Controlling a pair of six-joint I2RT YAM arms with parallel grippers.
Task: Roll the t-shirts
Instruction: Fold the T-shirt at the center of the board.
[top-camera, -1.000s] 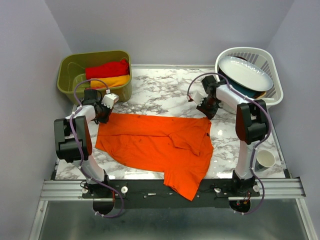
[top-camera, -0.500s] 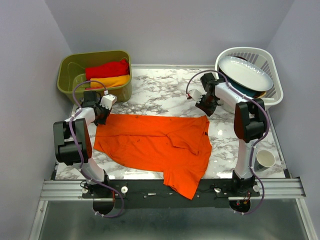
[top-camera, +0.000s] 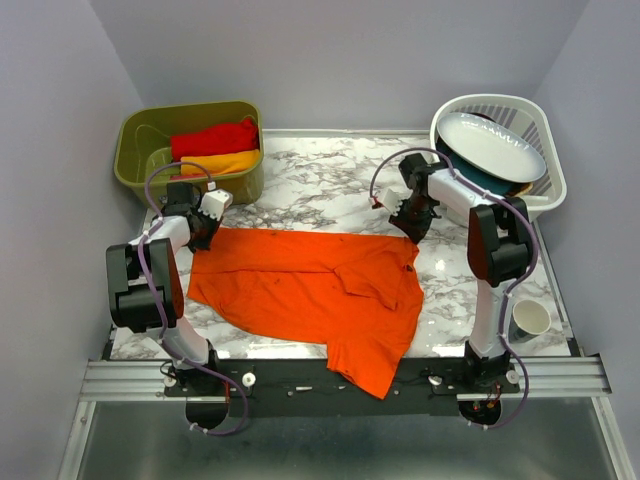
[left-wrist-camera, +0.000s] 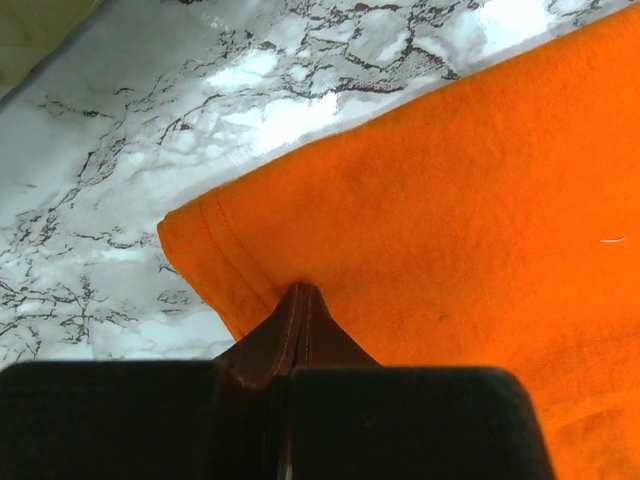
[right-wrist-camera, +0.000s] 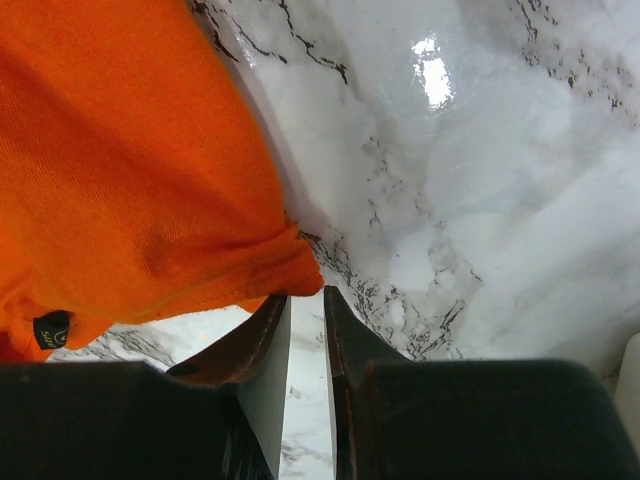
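My left hand (left-wrist-camera: 300, 292) is pinching a corner of the bright orange cloth t-shirt (top-camera: 310, 285); my right hand (right-wrist-camera: 306, 296), nearly closed, is holding nothing and must grip the other.

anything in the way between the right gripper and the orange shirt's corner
Nothing visible. The right gripper sits right at the orange t-shirt corner, jaws narrowly parted over the marble table, the cloth just beside them.

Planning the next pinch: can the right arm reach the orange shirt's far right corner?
Probably yes: the right gripper hangs just beside that corner of the orange shirt, with nothing between them.
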